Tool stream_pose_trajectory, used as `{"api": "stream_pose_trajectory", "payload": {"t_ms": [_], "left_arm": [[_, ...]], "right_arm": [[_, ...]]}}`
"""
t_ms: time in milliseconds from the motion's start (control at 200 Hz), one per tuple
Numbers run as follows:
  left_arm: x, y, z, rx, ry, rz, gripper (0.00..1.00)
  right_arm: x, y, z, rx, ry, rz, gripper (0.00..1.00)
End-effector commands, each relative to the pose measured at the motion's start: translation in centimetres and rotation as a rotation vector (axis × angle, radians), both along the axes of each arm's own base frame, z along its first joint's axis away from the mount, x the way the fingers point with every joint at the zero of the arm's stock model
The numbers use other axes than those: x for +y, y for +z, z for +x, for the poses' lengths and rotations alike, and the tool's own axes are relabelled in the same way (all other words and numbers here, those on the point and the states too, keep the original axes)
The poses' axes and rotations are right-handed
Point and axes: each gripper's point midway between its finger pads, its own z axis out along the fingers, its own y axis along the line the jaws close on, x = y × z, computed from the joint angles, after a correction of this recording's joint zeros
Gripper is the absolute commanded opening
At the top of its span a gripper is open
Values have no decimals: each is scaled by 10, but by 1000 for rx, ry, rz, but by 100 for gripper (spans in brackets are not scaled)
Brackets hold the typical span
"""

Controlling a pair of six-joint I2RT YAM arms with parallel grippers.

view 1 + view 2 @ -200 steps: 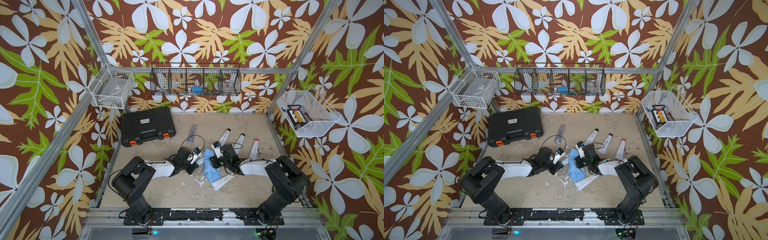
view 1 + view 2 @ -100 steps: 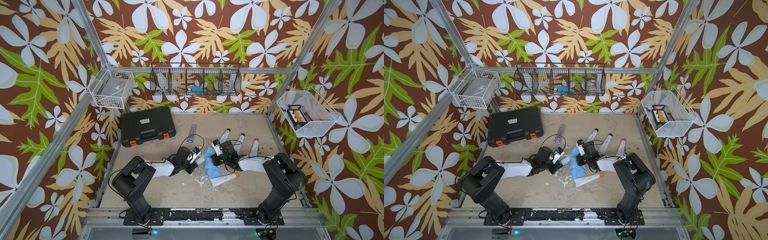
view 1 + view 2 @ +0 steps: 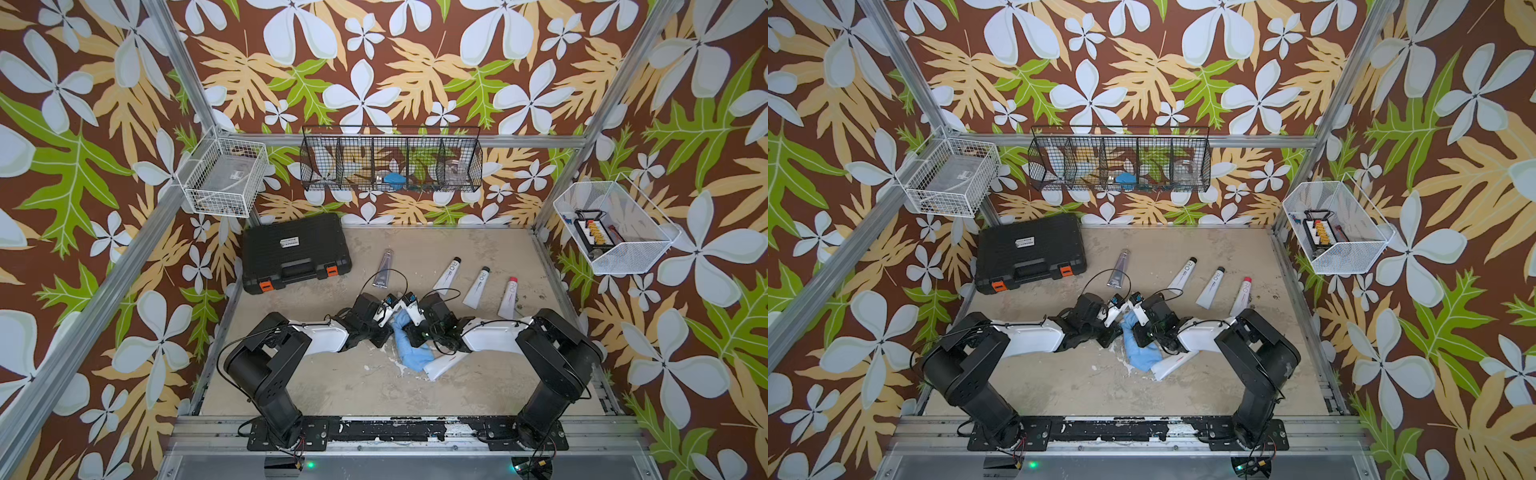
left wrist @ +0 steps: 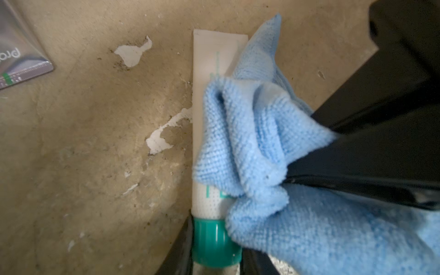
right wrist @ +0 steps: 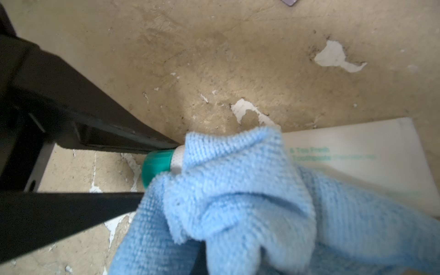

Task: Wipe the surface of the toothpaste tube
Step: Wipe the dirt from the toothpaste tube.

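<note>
At bench left, back corner: shut black case (image 3: 295, 249), no part in this. Next along, grey spare tube (image 3: 384, 269), lying apart. Near bench middle, toward the front: left pincer (image 5: 157, 170) clamped on the teal cap (image 4: 212, 242), pinning the tube (image 4: 212, 59) flat, crimped end out toward the back right. Over the tube's middle, bunched blue cloth (image 4: 250, 133), pressed down and touching the printed face. Just right of that, right pincer (image 4: 316, 154) closed tight on a fold of cloth. Toward the right edge, three more tubes (image 3: 478, 289) in a row, well apart. Judged well into the wiping: grip, cloth and contact all in place; crimped end and a strip along one side bare, so likely more strokes owed there. Underside hidden; how clean so far, impossible to tell.
</note>
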Motion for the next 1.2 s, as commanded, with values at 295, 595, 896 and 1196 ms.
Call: {"api": "stream_pose_trajectory", "payload": {"t_ms": [295,595,896,1196], "left_arm": [[-11,9,-3,-14,-53,-47,15],[-11,10,-4,-15,-56,-50,15],[-11,10,-4,-14,-54,-50,15],[-11,9,-3,-13,-51,-47,15]], "right_arm": [[3,27,14,-30,-2,47,0],[-23,35,54,-34,-144,56,0],[-45,8,61,16,-208,14,0],[-73,3,58,12,-257,-19,0]]}}
